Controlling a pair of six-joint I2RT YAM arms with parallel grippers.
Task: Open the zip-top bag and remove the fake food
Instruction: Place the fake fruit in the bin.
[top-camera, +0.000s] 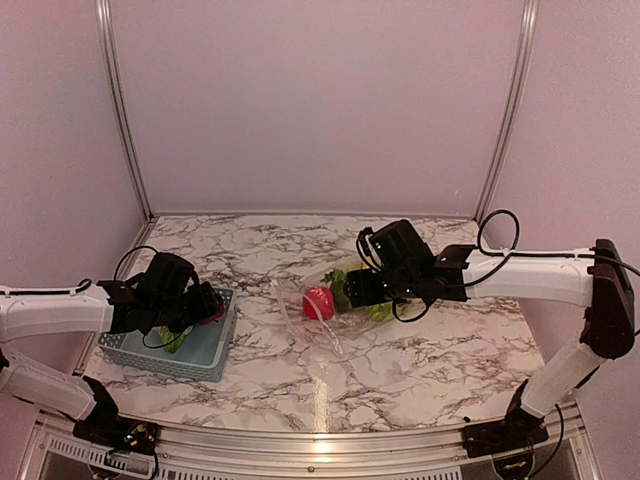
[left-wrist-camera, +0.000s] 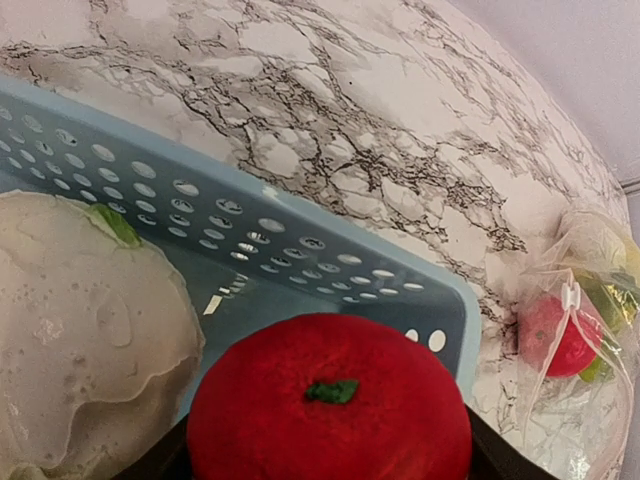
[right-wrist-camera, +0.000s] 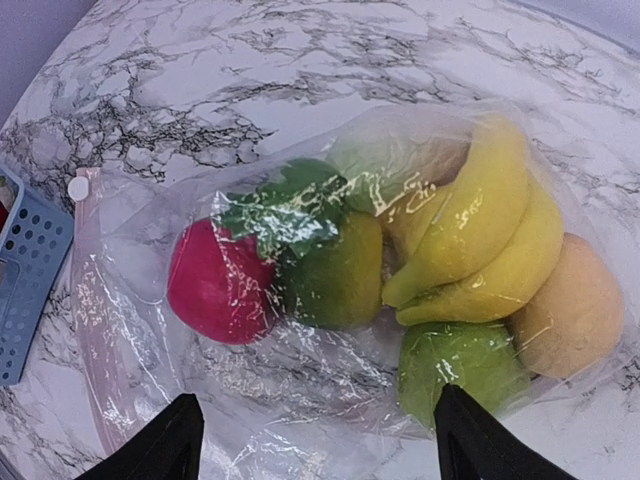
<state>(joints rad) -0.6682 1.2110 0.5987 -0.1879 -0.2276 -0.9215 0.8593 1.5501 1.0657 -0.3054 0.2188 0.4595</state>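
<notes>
We can read no text, label, brand or number anywhere: none on the zip-top bag (right-wrist-camera: 130, 300), the blue basket (left-wrist-camera: 300, 250) or the marble surface (top-camera: 450, 350) (its veins are only pattern).

Clear zip-top bag (right-wrist-camera: 125, 310) lies flat, holding bananas (right-wrist-camera: 490, 230), pear (right-wrist-camera: 460, 365), orange (right-wrist-camera: 575, 315); a red apple (left-wrist-camera: 330, 410) is inside it.

Light blue perforated plastic basket (top-camera: 150, 362) at left on white, grey-veined marble table (top-camera: 430, 350), pale lilac wall (top-camera: 320, 100) behind, left metal post (top-camera: 120, 110) and right metal post (top-camera: 510, 110) at back corners.
</notes>
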